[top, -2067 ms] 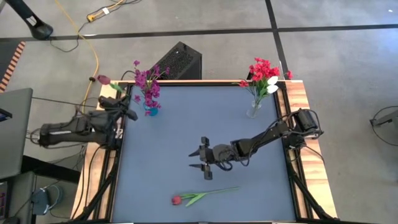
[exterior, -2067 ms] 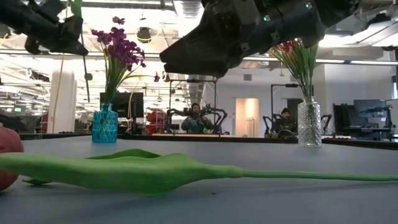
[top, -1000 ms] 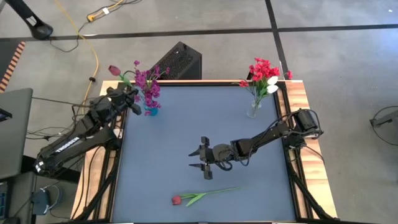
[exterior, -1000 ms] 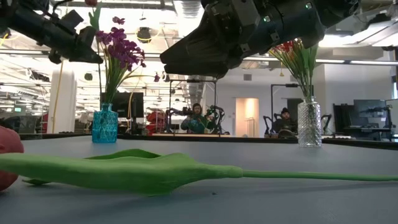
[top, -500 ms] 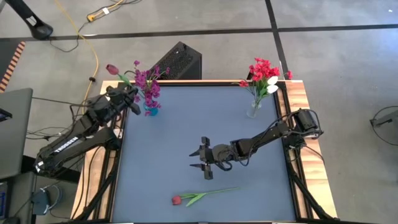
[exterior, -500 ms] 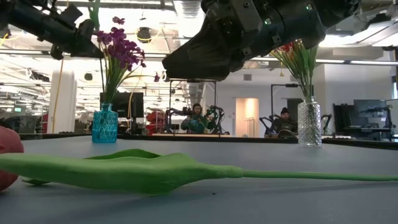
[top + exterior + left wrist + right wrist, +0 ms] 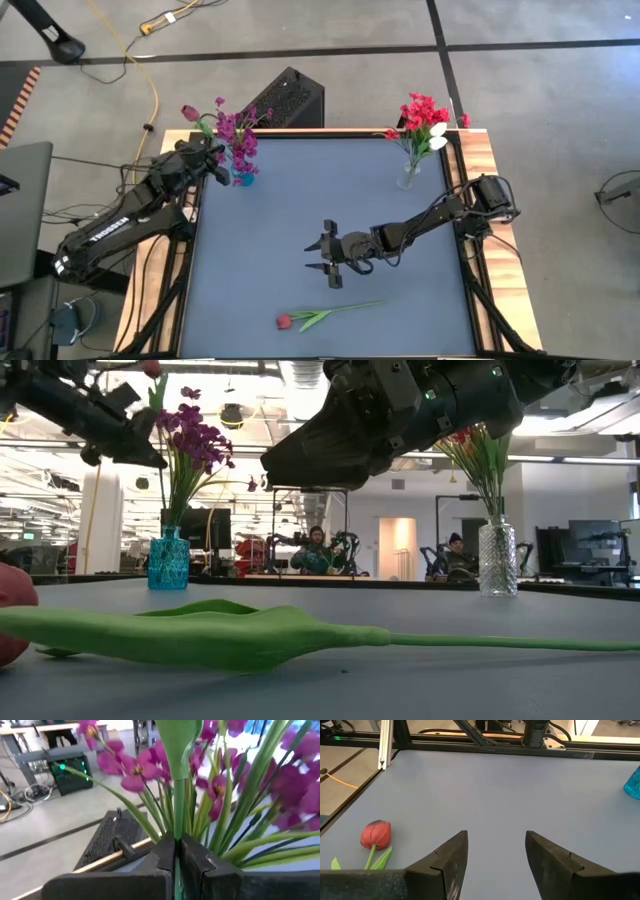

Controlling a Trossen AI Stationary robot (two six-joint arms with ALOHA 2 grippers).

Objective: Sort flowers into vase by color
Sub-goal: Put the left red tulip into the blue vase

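My left gripper (image 7: 208, 160) hovers at the far-left corner beside the blue vase (image 7: 242, 179), which holds magenta-purple sprays (image 7: 238, 135). It is shut on a flower with a dark magenta tulip head (image 7: 188, 113). In the low view that head (image 7: 152, 368) stands above the gripper (image 7: 140, 450), close to the sprays (image 7: 190, 435). My right gripper (image 7: 320, 259) waits open over mid-table. A red tulip (image 7: 285, 321) lies flat near the near edge, ahead of the right fingers (image 7: 376, 834). A clear vase (image 7: 408, 178) at the far right holds red and white flowers. My left gripper pinches the tulip's green stem (image 7: 176, 847) between its two fingers, below a leaf (image 7: 177, 740). The fingers lie across the stem, coming from the table's left side. The flower is lifted clear and stands roughly upright, its head above the fingers beside the purple sprays.
A black box (image 7: 285, 98) and a yellow cable (image 7: 150, 80) lie on the floor beyond the far edge. Wooden rails (image 7: 480, 160) border the mat. People sit in the room behind (image 7: 318, 548). Bare mat stretches between the two vases.
My left arm has moved a little closer to the blue vase, carrying the tulip with it. Over the last second it has only shifted slightly, the flower head drifting a little toward the purple sprays.
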